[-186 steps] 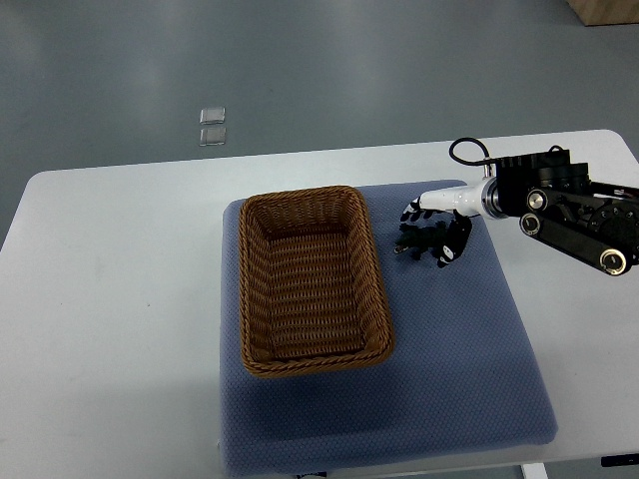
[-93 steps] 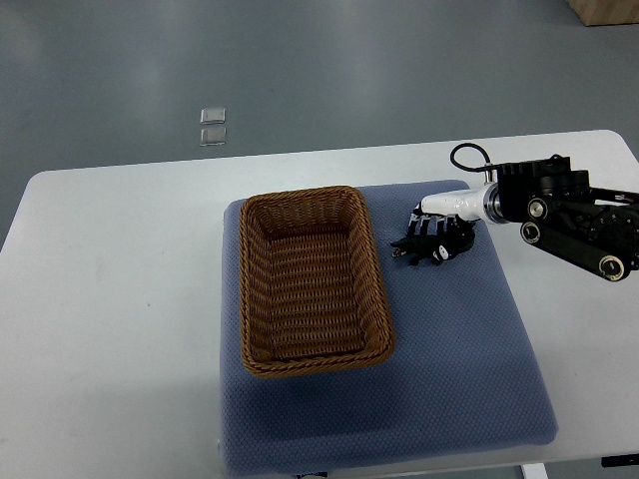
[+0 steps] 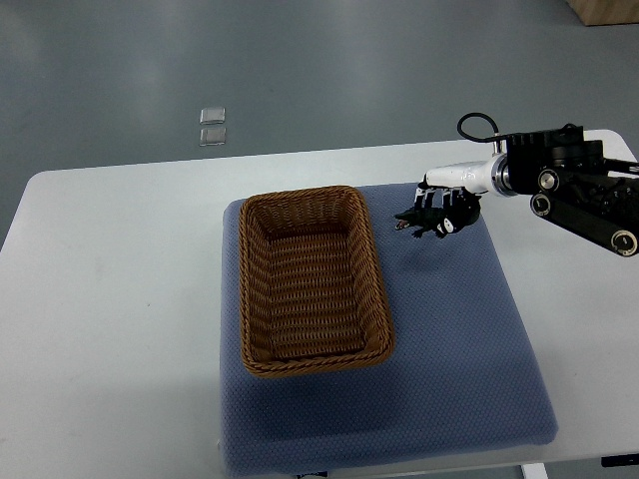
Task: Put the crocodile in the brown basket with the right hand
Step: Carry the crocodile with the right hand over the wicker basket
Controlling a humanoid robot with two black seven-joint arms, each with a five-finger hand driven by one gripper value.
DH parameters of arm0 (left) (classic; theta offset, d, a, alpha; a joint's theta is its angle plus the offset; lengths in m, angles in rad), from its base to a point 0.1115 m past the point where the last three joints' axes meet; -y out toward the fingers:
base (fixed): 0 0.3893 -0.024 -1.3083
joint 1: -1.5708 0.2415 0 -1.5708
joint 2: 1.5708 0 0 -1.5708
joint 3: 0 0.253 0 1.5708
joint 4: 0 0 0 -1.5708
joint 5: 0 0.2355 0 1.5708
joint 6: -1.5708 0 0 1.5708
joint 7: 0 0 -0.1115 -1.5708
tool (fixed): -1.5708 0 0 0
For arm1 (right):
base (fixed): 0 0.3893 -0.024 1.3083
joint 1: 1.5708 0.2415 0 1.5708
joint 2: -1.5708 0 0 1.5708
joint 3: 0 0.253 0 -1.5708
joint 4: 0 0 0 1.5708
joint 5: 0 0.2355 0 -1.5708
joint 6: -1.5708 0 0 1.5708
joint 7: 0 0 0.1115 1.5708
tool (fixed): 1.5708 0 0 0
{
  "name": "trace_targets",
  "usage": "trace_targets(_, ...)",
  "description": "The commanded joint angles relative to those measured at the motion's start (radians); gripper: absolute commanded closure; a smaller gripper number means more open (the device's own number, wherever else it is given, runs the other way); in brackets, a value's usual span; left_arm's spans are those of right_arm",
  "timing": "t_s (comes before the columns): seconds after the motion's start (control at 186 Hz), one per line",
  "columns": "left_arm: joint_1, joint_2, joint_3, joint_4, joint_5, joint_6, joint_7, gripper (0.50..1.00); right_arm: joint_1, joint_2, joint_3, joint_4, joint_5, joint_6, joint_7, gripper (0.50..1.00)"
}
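Right hand is closing its dark fingers down over the crocodile, gripping the small dark toy from above, with its arm reaching in from the right edge. Only the toy's end is poking out to the left of the fingers; its finer shape is too small to make out. The crocodile is hanging over the far right part of the blue mat, well apart from the brown basket and to the right of its far corner.

That basket is sitting toward the mat's left side with its long side running away from the robot, and it is holding nothing: only its bare woven floor is showing.

Compared with half a second ago, hand and crocodile are now sitting further up the picture and a touch to the right, nearer the mat's far edge, and the arm's black links are drawn back toward the right edge too. The basket is lying just where it was.

Textures now: the basket is rectangular with rounded corners, tightly woven brown wicker with a braided rim. The mat is looking like soft blue fabric with a fine dotted weave and rounded corners. It is resting on a smooth white worktop with rounded corners.
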Motion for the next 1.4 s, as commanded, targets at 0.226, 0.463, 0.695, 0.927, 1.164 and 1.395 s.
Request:
trace_targets(0.226, 0.0, 0.0, 0.0, -0.005, 0.0, 0.0, -0.001, 0.5, 0.103, -0.05, 0.012, 0.039, 0.009, 0.048, 0.0, 1.0)
trace_targets(0.463, 0.0, 0.0, 0.0, -0.008, 0.0, 0.0, 0.0, 0.5, 0.176, -0.049, 0.018, 0.115, 0.025, 0.06, 0.001, 1.0)
trace_targets(0.695, 0.0, 0.0, 0.0, -0.009, 0.0, 0.0, 0.0, 0.5, 0.176, 0.062, 0.018, 0.135, 0.069, 0.034, 0.024, 1.0)
trace_targets(0.927, 0.0, 0.0, 0.0, -0.009, 0.0, 0.0, 0.0, 0.5, 0.147, 0.212, 0.01, 0.117, 0.066, -0.026, 0.024, 1.0)
trace_targets(1.164, -0.003, 0.0, 0.0, -0.009, 0.0, 0.0, 0.0, 0.5, 0.064, 0.286, 0.009, 0.102, 0.066, -0.076, 0.064, 1.0)
trace_targets(1.395, -0.003, 0.0, 0.0, -0.009, 0.0, 0.0, 0.0, 0.5, 0.026, 0.298, 0.003, 0.094, 0.061, -0.084, 0.064, 1.0)
